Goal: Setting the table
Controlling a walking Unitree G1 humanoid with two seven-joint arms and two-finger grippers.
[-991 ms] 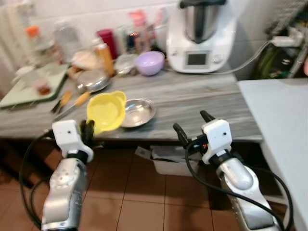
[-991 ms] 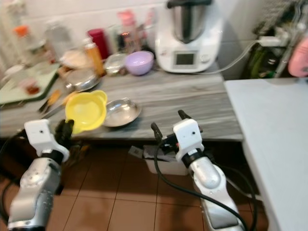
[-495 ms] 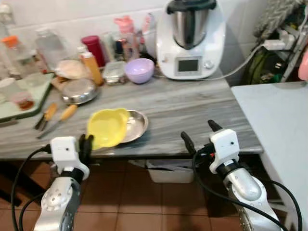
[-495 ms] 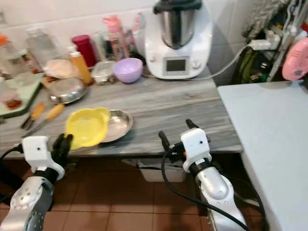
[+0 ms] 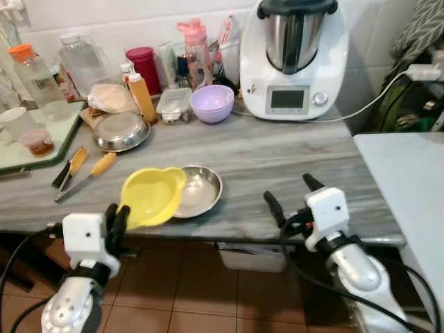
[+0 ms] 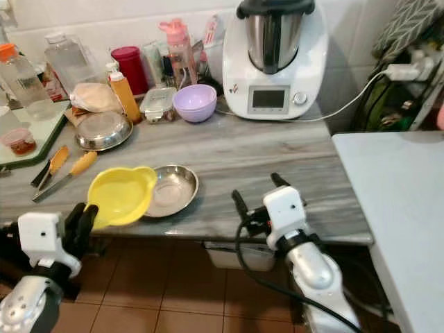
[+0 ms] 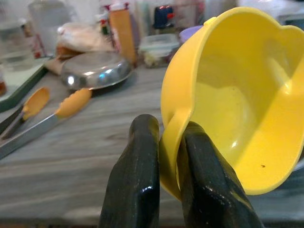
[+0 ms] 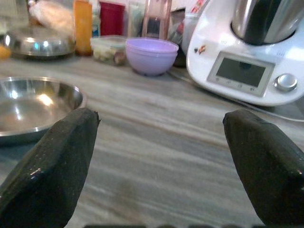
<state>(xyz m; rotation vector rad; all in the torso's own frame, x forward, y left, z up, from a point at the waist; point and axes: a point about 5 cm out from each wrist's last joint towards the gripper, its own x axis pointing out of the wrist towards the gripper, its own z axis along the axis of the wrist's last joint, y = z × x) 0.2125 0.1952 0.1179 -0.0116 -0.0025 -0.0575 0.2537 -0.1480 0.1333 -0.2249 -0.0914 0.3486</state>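
Nearest, the left tool is clamped on the rim tab of the yellow bowl, held tilted over the table's near edge and overlapping the steel dish. Level it and lift clear before carrying. The right tool hangs with fingers apart, empty, right of the dish.

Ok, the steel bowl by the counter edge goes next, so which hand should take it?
Probably the right hand: it is open, empty and hovers at the counter edge beside the steel bowl. The left hand is shut on the yellow bowl.
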